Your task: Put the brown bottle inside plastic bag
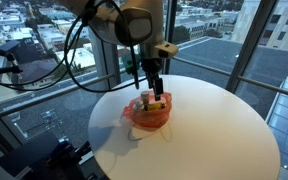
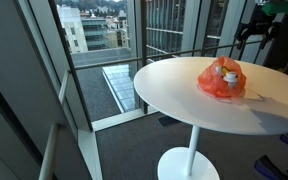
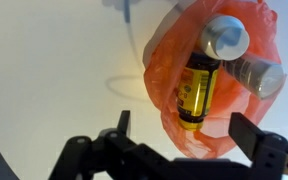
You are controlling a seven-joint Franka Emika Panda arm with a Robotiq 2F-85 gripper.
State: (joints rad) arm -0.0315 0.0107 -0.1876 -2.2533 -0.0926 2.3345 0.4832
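Note:
The brown bottle (image 3: pixel 196 88) has a yellow label and lies inside the orange plastic bag (image 3: pixel 169 60) on the round white table. Its silver cap (image 3: pixel 227 38) points to the far side. A second grey-capped item (image 3: pixel 261 74) lies beside it in the bag. My gripper (image 3: pixel 184 132) is open and empty, and hovers above the bag. In both exterior views the bag (image 1: pixel 147 113) (image 2: pixel 222 80) sits on the table, and in the first the gripper (image 1: pixel 156 80) hangs over it.
The round white table (image 1: pixel 214 135) (image 2: pixel 174 90) stands on a single pedestal next to floor-to-ceiling windows (image 1: pixel 84 40) with a railing. Cables hang along the arm. A thin shadow lies on the table beside the bag (image 3: pixel 134 45).

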